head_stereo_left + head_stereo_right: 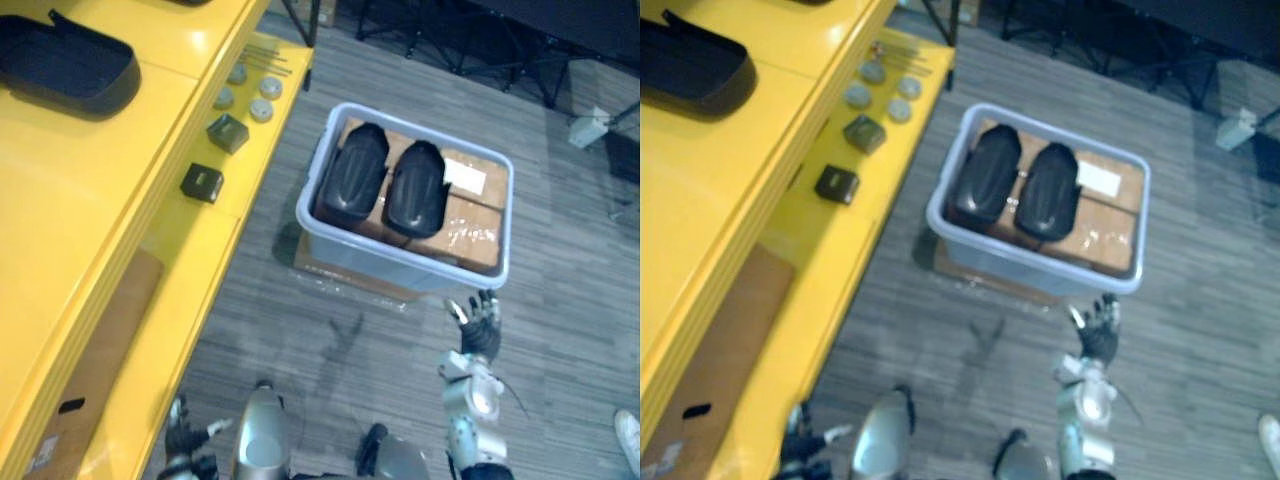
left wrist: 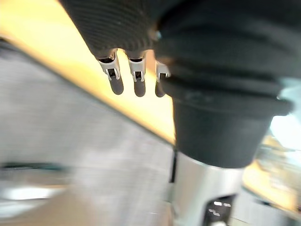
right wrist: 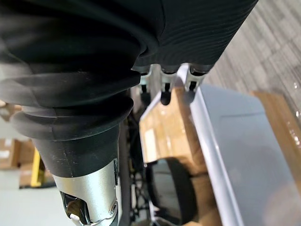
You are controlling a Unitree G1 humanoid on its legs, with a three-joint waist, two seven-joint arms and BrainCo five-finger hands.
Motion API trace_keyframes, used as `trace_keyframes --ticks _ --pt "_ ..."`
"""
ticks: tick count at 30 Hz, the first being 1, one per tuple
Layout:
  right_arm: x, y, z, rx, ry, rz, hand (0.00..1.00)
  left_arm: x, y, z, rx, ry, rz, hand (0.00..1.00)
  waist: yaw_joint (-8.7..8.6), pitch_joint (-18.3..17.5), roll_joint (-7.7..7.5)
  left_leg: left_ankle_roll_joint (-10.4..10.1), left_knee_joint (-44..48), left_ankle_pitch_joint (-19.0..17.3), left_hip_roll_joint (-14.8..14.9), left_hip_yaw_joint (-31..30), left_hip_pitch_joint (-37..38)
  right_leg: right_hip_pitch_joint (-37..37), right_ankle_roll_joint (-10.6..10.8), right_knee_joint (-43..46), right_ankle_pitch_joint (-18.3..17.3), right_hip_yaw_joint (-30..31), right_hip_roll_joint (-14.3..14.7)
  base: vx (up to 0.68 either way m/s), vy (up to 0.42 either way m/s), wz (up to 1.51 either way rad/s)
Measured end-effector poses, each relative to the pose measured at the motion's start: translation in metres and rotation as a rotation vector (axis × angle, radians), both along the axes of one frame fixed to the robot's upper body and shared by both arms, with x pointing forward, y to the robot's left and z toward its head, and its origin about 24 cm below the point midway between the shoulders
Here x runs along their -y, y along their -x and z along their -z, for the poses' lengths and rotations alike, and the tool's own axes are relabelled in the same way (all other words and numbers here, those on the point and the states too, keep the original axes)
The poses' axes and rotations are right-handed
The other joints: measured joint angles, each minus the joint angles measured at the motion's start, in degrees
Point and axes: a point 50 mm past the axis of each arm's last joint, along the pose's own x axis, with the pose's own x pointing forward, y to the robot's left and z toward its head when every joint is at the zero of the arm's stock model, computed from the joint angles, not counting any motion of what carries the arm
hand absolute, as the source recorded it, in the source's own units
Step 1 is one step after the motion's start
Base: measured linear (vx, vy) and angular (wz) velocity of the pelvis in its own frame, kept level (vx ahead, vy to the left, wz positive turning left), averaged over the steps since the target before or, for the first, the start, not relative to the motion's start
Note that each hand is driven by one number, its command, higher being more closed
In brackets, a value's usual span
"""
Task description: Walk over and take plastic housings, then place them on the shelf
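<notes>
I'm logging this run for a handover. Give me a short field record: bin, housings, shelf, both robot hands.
bin: grey-blue bin on the floor beside the yellow shelf
left housing: black, lying in the bin on cardboard
right housing: black, beside it on the same cardboard
shelf top: black shell-like part
right robot hand: open, near the bin's near rim, holding nothing
left robot hand: open, low by the shelf edge, holding nothing
</notes>
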Motion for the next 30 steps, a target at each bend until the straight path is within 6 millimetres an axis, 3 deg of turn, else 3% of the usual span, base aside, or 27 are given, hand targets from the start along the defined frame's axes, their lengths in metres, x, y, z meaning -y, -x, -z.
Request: trace_keyframes --ticks 1,3,4,5,6,7,8,9,10,11,13,15,16,19,20,21,23,26,28,30 --pt "0.001 0.001 0.0 0.0 0.001 0.002 0.0 0.003 -0.015 -0.005 0.039 0.007 0.003 0.0 -0.36 -0.74 0.96 -0.17 -1.14 -0.09 0.49 0.0 1.55 -1.99 -0.22 -1.87 -1.91 0.74 1.34 0.15 -0.141 -0.23" --pt "0.006 0.004 0.001 -0.004 0.01 0.015 0.0 0.007 -0.025 -0.009 0.067 0.016 0.007 0.0 -1.33 -1.98 1.01 -0.81 -1.58 -0.46 0.86 -0.56 2.5 -4.32 -0.09 -3.63 -1.8 1.0 1.56 0.13 -0.179 -0.05" --pt "0.012 0.008 0.002 -0.01 0.026 0.034 0.0 0.011 -0.032 -0.011 0.087 0.032 0.013 0.0 -1.53 -2.54 2.25 -2.25 -1.31 -1.35 1.87 -1.48 2.67 -6.62 0.1 -4.04 -1.31 1.5 1.55 0.1 -0.195 0.13" --pt "0.015 0.01 0.003 -0.014 0.028 0.045 0.0 0.013 -0.035 -0.013 0.096 0.037 0.017 0.0 -1.55 -2.88 2.01 -2.84 -1.13 -1.7 2.43 -1.9 3.01 -7.39 0.26 -4.34 -0.88 2.07 1.43 0.12 -0.336 0.33" --pt "0.02 0.016 0.006 -0.029 0.032 0.059 0.0 0.014 -0.036 -0.013 0.097 0.038 0.02 0.0 -2.0 -3.1 2.18 -4.36 -0.92 -2.53 3.28 -3.46 3.49 -8.08 0.27 -5.41 1.16 3.08 0.84 0.09 -0.309 0.68" --pt "0.023 0.022 0.01 -0.045 0.044 0.059 0.0 0.012 -0.035 -0.011 0.084 0.034 0.019 0.0 -2.76 -3.56 1.39 -6.37 -0.01 -3.48 3.56 -5.72 3.41 -7.79 -0.04 -6.53 4.81 5.33 0.18 0.09 -0.332 0.86" --pt "0.024 0.025 0.011 -0.053 0.053 0.058 0.0 0.011 -0.033 -0.009 0.071 0.032 0.017 0.0 -3.02 -3.86 0.94 -7.93 0.39 -4.29 3.71 -6.89 3.53 -7.7 2.74 -5.63 6.89 5.92 -0.07 0.07 -0.297 0.81" --pt "0.029 0.024 0.009 -0.055 0.087 0.046 0.0 0.016 -0.03 0.001 0.026 0.059 0.005 0.0 -3.36 -3.55 3.54 -9.22 0.56 -4.78 6.42 -9.02 4.12 -7.42 4.29 -1.59 4.64 4.74 2.35 0.09 -0.364 0.64" --pt "0.03 0.023 0.0 -0.024 0.128 0.023 0.0 0.025 -0.016 0.014 -0.043 0.094 -0.004 0.0 -3.72 -4.54 4.64 -10.77 -3.36 -2.9 8.89 -9.45 6.37 -8.36 3.6 4.57 -0.92 3.76 3.65 0.13 -0.443 0.54" --pt "0.029 0.021 -0.007 0.003 0.161 0.013 0.0 0.029 -0.009 0.019 -0.075 0.108 -0.007 0.0 -3.79 -5.04 3.76 -11.35 -5.96 -0.53 8.88 -9.06 8.19 -9.92 2.63 8.94 -4.39 3.56 2.91 0.12 -0.371 0.44" --pt "0.027 0.015 -0.027 0.074 0.239 -0.02 0.0 0.035 0.008 0.03 -0.13 0.176 -0.064 0.0 -3.89 -5.84 2.43 -11.3 -9.08 4.55 8.9 -8.74 9.68 -11.94 0.55 15.47 -9.06 3.36 2.19 0.16 -0.435 0.23" --pt "0.026 0.008 -0.04 0.126 0.279 -0.054 0.0 0.036 0.022 0.038 -0.178 0.226 -0.117 0.0 -3.82 -5.85 2.42 -11.01 -8.74 8.92 9.49 -8.73 9.17 -12.0 -0.68 15.87 -9.77 3.23 2.87 0.13 -0.361 0.01" --pt "0.024 0.005 -0.05 0.165 0.304 -0.069 0.0 0.036 0.038 0.046 -0.224 0.262 -0.174 0.0 -3.69 -5.84 2.47 -9.9 -5.92 12.83 10.08 -8.89 7.3 -11.41 -1.83 14.71 -10.05 3.02 4.1 0.08 -0.267 -0.03" --pt "0.025 0.009 -0.053 0.18 0.314 -0.077 0.0 0.033 0.044 0.046 -0.198 0.282 -0.242 0.0 -3.58 -5.53 2.93 -7.32 3.2 18.99 11.69 -9.07 2.08 -7.44 -4.04 10.33 -9.3 1.49 6.71 0.11 -0.321 0.02" --pt "0.025 0.01 -0.055 0.201 0.317 -0.089 0.0 0.033 0.048 0.048 -0.201 0.283 -0.255 0.0 -3.48 -5.08 4.25 -8.49 11.57 16.2 11.14 -9.02 -0.39 -3.62 -5.26 6.41 -8.39 1.31 8.58 0.1 -0.194 -0.13" --pt "0.025 0.011 -0.056 0.211 0.321 -0.088 0.0 0.032 0.05 0.048 -0.204 0.282 -0.258 0.0 -3.51 -4.81 4.66 -8.75 14.07 14.12 10.06 -8.94 -1.19 -2.23 -5.62 5.23 -8.15 1.3 9.06 0.07 -0.086 -0.22" --pt "0.023 0.012 -0.056 0.227 0.312 -0.089 0.0 0.027 0.061 0.052 -0.245 0.269 -0.266 0.0 -3.31 -4.68 4.68 -7.04 13.01 8.14 4.89 -5.2 -2.58 0.44 -5.94 2.27 -7.78 2.26 9.47 0.08 0.006 -0.34" --pt "0.023 0.013 -0.056 0.218 0.324 -0.058 0.0 0.022 0.069 0.054 -0.279 0.256 -0.27 0.0 -3.39 -4.36 3.71 -6.49 4.32 8.54 2.42 -1.2 -0.51 0.26 -4.46 1.94 -7.17 2.82 8.49 0.09 0.036 -0.06" --pt "0.029 0.009 -0.07 0.253 0.368 -0.003 0.0 0.015 0.058 0.052 -0.259 0.246 -0.244 0.0 -4.32 -3.26 2.49 -6.49 -3.11 8.55 0.78 -0.61 -0.21 -2.23 -3.28 1.64 -6.01 1.75 6.99 0.07 0.054 0.28" --pt "0.036 0.006 -0.078 0.274 0.363 0.082 0.0 0.014 0.043 0.048 -0.215 0.249 -0.217 0.0 -4.29 -0.89 2.43 -6.47 -6.11 8.56 -0.16 -0.37 0.31 -2.89 -2.71 1.76 -5.63 1.19 5.97 -0.01 0.115 0.23"
